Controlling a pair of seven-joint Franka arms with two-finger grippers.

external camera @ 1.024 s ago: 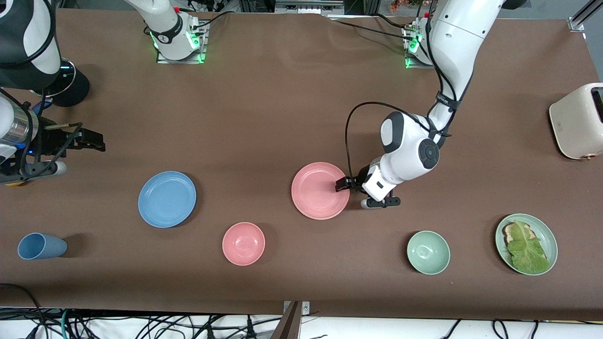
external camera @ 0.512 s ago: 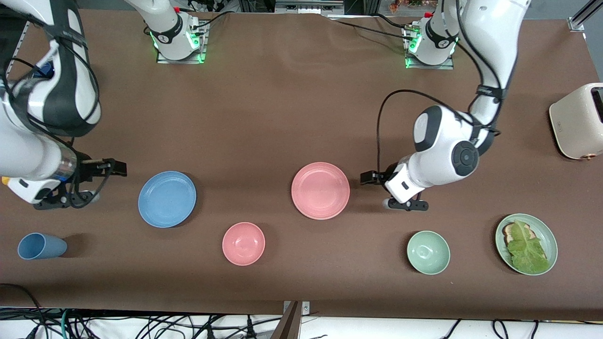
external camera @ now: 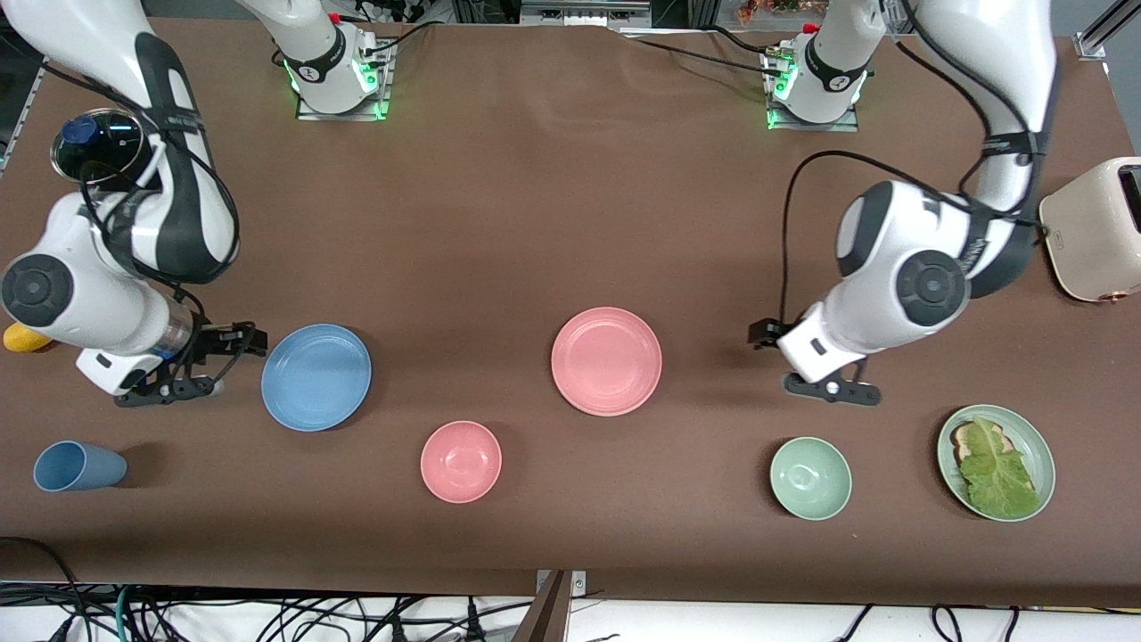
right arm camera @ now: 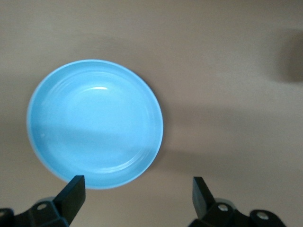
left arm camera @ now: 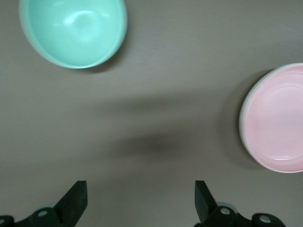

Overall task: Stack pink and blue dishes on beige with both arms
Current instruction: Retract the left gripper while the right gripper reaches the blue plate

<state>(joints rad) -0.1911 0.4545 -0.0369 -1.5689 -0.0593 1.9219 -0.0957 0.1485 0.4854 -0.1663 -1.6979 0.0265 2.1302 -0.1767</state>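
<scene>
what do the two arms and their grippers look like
Both arms are glossy white with rounded segments, dark grey-black bands and round black joint caps. Black cables loop along each. The left gripper and right gripper are small and black with two flat jaws. Green lights glow at both bases.

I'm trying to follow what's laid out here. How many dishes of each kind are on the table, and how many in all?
Plates: 3, namely the blue plate, the pink plate and the green plate holding lettuce
Bowls: 2, namely the pink bowl and the green bowl
Cups: 1, the blue cup
Total: 6 dishes
No beige plate shows separately.
</scene>
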